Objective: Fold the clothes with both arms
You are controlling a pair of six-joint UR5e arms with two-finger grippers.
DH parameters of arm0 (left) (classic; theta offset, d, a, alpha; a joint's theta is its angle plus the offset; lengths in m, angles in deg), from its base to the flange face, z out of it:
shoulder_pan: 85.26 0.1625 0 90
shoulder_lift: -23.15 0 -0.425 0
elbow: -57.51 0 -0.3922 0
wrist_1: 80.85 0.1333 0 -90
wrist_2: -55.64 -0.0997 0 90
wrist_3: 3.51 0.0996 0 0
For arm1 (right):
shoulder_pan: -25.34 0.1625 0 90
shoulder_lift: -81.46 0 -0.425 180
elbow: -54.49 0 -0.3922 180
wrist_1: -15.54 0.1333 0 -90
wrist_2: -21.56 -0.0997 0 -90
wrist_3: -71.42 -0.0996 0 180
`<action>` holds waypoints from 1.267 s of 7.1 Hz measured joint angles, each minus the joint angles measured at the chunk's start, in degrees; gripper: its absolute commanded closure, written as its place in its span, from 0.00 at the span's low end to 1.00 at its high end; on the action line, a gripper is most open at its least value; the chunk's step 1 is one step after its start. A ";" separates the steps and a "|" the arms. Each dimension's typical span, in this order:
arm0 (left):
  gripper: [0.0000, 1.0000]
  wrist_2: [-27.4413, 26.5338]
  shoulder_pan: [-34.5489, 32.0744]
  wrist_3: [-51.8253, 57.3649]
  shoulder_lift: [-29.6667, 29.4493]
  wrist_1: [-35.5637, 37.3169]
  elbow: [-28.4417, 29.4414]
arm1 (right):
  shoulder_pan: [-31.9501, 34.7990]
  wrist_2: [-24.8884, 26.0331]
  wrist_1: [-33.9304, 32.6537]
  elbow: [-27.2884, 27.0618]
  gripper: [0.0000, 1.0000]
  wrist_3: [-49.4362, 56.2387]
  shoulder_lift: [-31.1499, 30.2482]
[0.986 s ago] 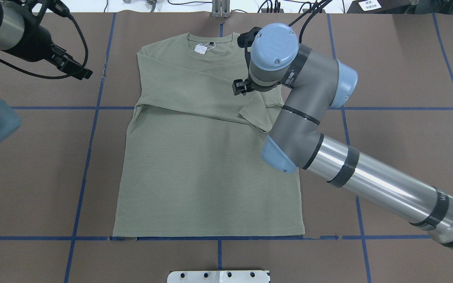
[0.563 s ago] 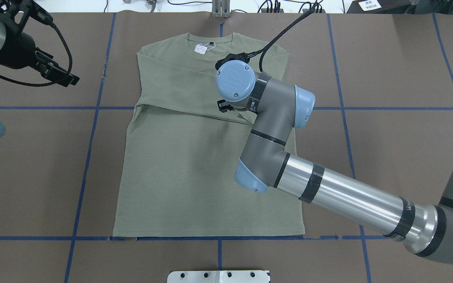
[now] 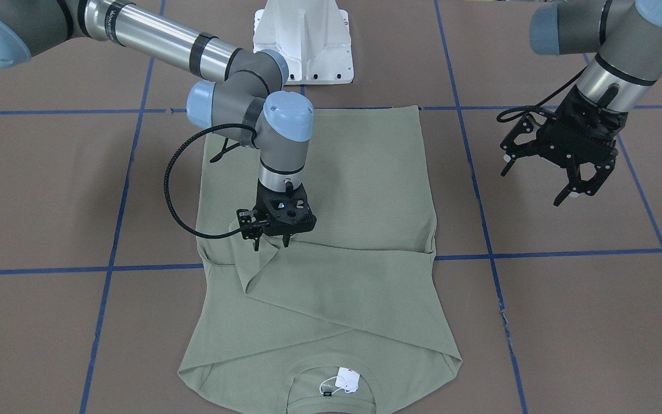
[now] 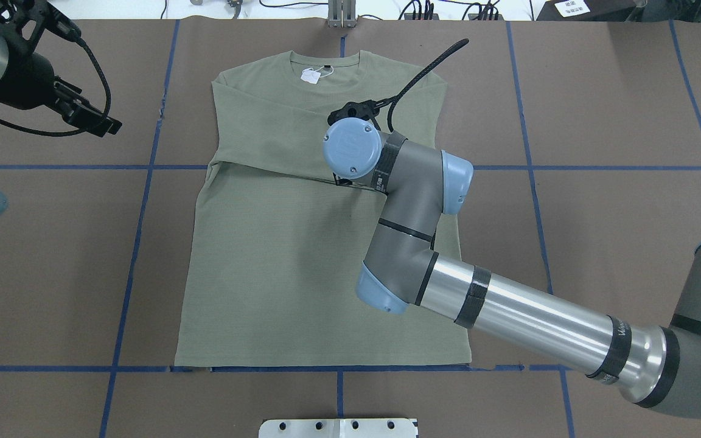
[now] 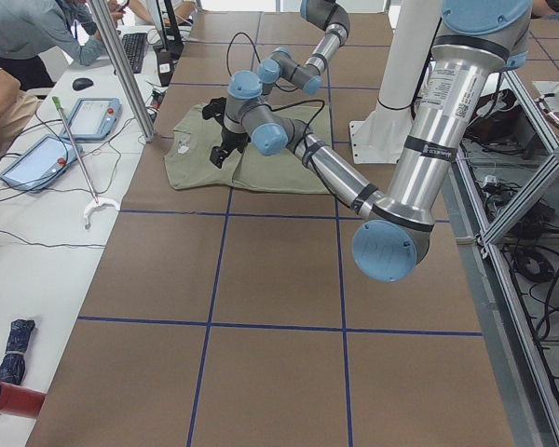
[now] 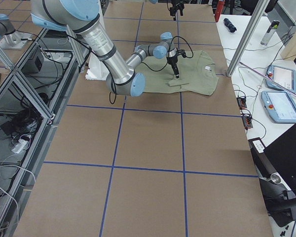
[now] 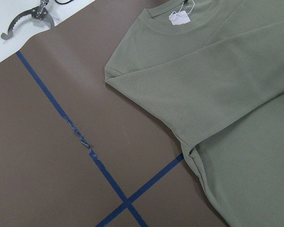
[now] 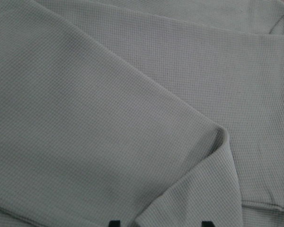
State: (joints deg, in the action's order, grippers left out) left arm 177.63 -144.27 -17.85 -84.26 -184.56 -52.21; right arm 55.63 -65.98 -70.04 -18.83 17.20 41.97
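Brown blue-taped table [image 4: 600, 91], shirt [image 4: 277, 274], left tool [image 3: 538, 185] spread, right tool [image 3: 270, 244] parted over sleeve [image 3: 331, 276].

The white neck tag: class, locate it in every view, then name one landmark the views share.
Front-facing: white tag, bottom centre.
Overhead: top, just left of centre.
Exterior left: too small to tell.
Exterior right: too small to tell.
Left wrist: top edge.
Right wrist: not in it.
Shared landmark: the collar.
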 measured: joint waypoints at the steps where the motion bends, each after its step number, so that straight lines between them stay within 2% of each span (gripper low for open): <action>1: 0.00 0.00 0.02 0.01 0.00 0.00 0.02 | -0.06 0.14 0.10 0.15 0.38 -0.29 0.03; 2: 0.00 0.00 0.03 0.01 0.00 0.00 0.03 | -0.18 0.32 0.14 0.27 0.38 -0.71 0.03; 5: 0.00 0.00 0.06 0.01 0.00 0.00 0.04 | -0.76 1.42 0.29 0.50 0.49 -1.08 0.03; 7: 0.00 0.00 0.07 0.01 0.00 0.00 0.04 | -0.83 1.57 0.31 0.67 0.51 -1.07 -0.02; 9: 0.00 0.00 0.11 0.01 0.01 0.00 0.06 | -0.85 1.58 0.33 0.71 0.56 -1.12 0.00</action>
State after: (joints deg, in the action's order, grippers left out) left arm 177.63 -144.16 -17.84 -84.25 -184.56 -52.15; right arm 54.78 -64.40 -69.71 -18.11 16.08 41.97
